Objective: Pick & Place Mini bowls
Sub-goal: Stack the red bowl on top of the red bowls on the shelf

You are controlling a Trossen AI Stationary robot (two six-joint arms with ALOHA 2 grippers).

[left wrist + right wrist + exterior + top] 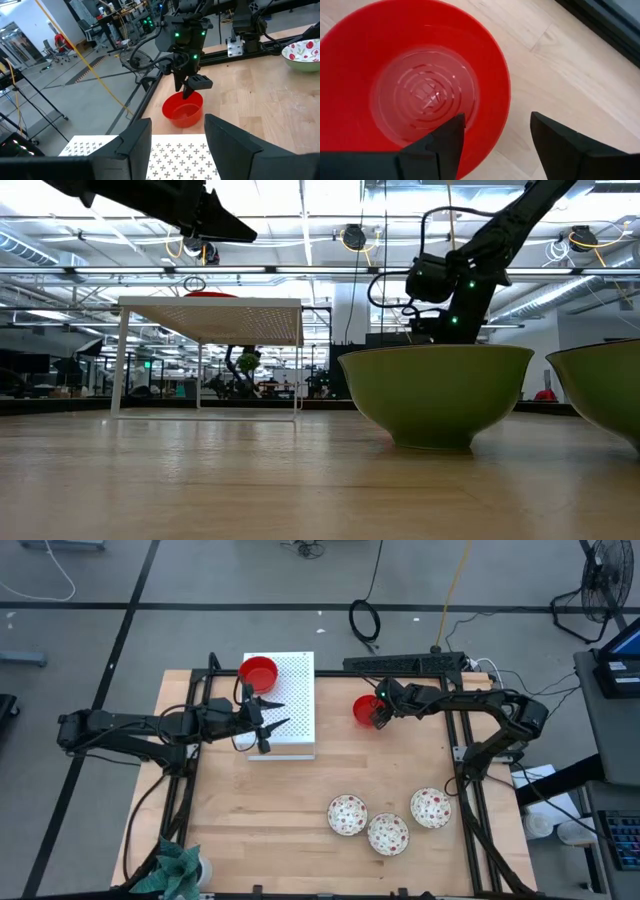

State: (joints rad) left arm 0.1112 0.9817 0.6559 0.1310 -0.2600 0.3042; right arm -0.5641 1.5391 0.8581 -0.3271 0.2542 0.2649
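Right hand (495, 145) spread astride rim of red bowl (366, 710) on counter (260, 810); pick under way. Next: pinch rim, lift. Left hand (177, 145) spread, waiting above white board (290, 705).

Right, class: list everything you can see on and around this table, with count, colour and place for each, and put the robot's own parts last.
red bowl on board: one, glossy red, on the white board's far left corner.
red bowl on table: one, glossy red, on the bare wood right of the board, under the right gripper.
patterned bowls: three, white with red speckles inside, clustered near the table's front right.
perforated board: one, white, raised on legs, far left part of the table.
plant: one, green, front left corner.
table: one, light wood.
left gripper: dark, open, over the board.
right gripper: dark, open, one finger inside the red bowl's rim, one outside.
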